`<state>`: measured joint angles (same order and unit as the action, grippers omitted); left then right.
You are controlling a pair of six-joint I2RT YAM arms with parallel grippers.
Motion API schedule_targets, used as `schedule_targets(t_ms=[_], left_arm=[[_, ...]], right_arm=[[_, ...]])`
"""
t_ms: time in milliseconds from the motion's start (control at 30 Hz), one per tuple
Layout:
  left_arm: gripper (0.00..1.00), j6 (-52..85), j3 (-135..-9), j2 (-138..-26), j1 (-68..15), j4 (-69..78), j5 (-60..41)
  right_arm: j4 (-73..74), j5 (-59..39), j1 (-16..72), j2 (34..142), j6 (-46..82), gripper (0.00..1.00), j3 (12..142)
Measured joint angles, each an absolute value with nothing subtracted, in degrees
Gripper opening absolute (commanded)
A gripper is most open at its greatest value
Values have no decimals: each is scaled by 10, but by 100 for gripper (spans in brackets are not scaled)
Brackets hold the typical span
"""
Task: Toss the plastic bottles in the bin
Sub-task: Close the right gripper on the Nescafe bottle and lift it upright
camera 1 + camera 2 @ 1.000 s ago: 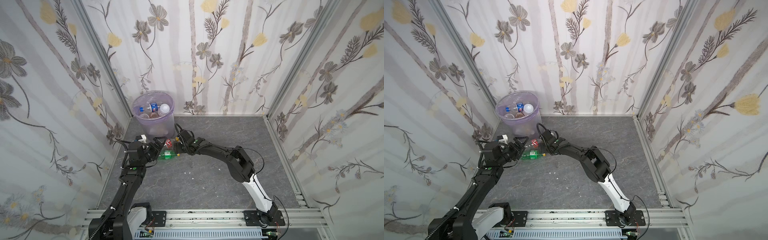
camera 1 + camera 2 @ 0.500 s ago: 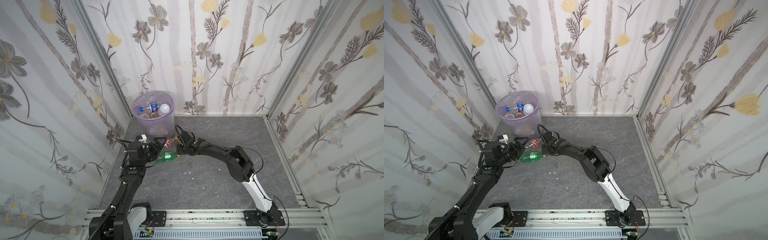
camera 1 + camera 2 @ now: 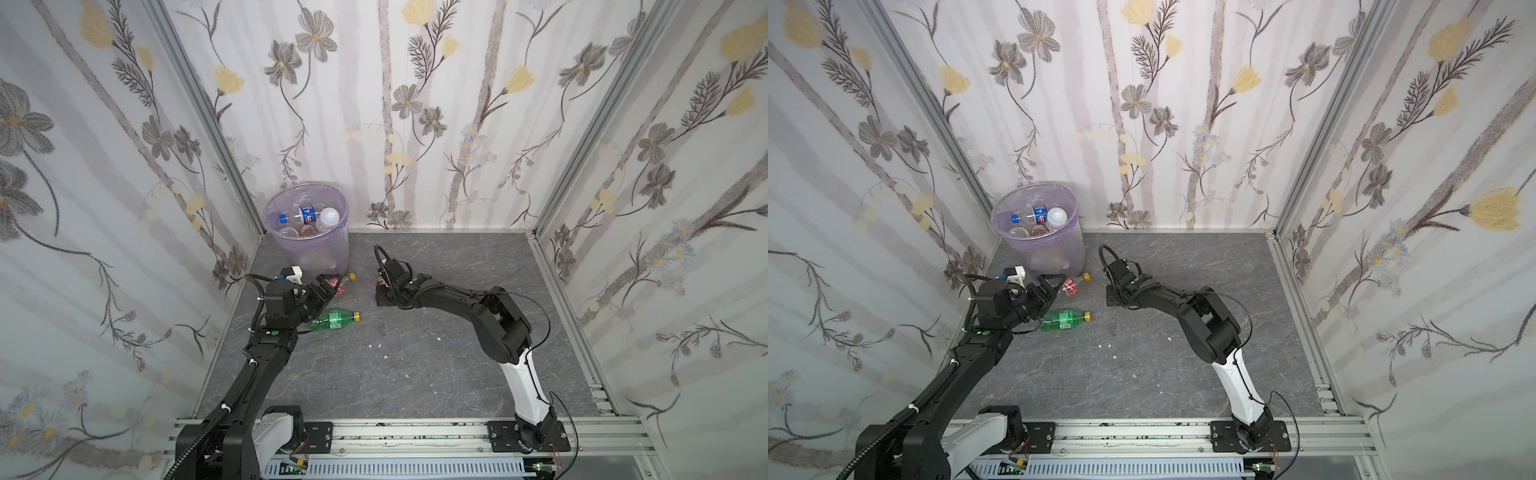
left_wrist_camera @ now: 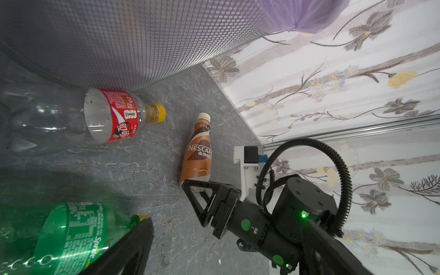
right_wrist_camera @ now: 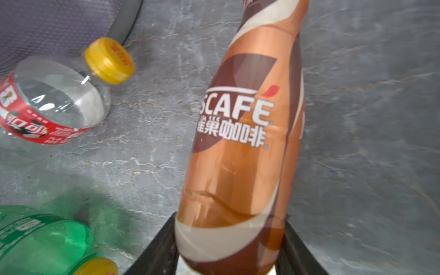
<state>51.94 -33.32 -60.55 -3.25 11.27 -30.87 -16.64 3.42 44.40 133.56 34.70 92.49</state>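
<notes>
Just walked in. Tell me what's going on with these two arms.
Two robot arms are clearing plastic bottles off the floor into the bin, which already holds several. The right gripper has its jaws on both sides of the base of a brown coffee bottle lying on the floor. The left gripper hangs wide open next to the green bottle. A red-labelled bottle lies by the bin's foot.

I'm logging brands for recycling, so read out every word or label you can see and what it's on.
"NESCAFÉ" and "雀巢咖啡": brown coffee bottle.
"Sprite": green bottle.
Red-label bottle: print too warped to read.
Blue-label bottle in the bin: too small to read.
</notes>
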Motion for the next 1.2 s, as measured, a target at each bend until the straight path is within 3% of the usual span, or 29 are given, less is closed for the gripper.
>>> schedule_targets(t_ms=[433,1200], left_arm=[[100,507,-349,-653,-85,112,-270],[100,500,-356,-665,-96,112,-255]], right_arm=[[-113,29,437,1269,325,55,841],[-71,-1,449,1239,313,54,789]])
